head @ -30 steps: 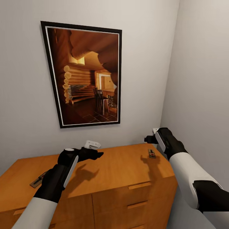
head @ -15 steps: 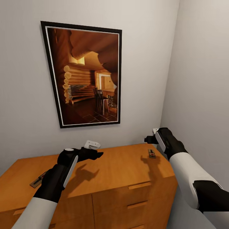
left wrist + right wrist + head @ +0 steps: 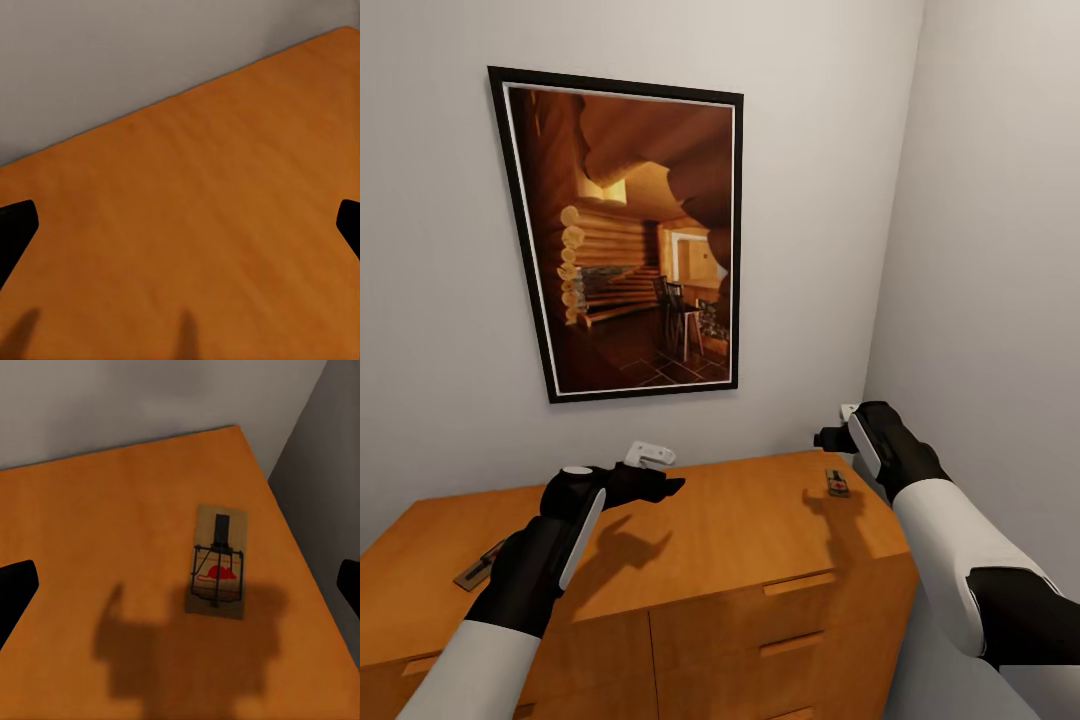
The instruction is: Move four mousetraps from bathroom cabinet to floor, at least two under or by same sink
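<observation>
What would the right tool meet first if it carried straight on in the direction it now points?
Probably the mousetrap lying flat on the cabinet top: the right wrist view, looking along the open right tool, has it near centre. Depth is unclear, so the tool might reach bare wood just beside it.

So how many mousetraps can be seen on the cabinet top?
2. One mousetrap lies near the cabinet top's right end, below the right gripper; another lies at the left, partly behind the left arm. Others may be hidden.

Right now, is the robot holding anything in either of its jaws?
Nothing is held. Both stand open above the cabinet top; the right gripper hangs over a mousetrap, the left gripper over bare wood.
</observation>
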Robot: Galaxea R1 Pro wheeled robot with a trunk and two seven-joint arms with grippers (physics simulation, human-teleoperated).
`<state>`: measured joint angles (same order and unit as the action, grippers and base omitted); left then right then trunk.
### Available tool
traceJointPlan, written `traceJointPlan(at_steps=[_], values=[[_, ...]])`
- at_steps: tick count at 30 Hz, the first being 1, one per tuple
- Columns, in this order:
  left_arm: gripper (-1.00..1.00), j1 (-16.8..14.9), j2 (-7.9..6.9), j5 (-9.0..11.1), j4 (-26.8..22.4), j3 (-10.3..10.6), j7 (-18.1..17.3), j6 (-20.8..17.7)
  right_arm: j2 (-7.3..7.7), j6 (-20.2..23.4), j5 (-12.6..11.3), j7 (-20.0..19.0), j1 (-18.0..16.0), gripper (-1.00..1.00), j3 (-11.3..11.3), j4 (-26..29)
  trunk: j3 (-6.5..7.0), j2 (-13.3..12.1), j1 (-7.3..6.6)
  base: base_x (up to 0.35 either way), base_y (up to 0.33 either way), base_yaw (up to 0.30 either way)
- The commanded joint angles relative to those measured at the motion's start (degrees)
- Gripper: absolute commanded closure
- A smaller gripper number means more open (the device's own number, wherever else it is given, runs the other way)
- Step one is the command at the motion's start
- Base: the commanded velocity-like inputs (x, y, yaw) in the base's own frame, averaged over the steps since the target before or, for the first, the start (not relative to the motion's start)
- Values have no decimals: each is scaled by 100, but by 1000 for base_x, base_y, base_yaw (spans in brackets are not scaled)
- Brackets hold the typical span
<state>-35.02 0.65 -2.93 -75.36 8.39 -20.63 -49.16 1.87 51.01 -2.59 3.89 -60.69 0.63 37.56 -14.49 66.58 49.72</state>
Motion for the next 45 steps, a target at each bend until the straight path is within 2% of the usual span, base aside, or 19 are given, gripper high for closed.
traceJointPlan(at_steps=[1,19,27,32,45], values=[[-100,-5,3,-32,-5,-2,-32,-23,3,23,-31,34,-4,-100,7,6,-8,5,0,0,0,0],[-100,-5,5,-41,-5,5,-20,-23,13,29,-28,54,-4,-100,9,-46,-8,5,0,0,0,0],[-100,-5,5,-38,-5,5,-13,-23,43,-86,-25,65,-4,-100,3,-640,-8,5,0,0,0,0],[-100,-5,5,-40,-5,8,-6,-23,54,-367,-23,62,-4,-100,-6,-1042,-8,5,0,0,0,0],[-100,-5,5,-42,1,19,5,-17,86,-579,-30,52,-4,-100,-16,-1264,-8,5,0,0,0,0]])
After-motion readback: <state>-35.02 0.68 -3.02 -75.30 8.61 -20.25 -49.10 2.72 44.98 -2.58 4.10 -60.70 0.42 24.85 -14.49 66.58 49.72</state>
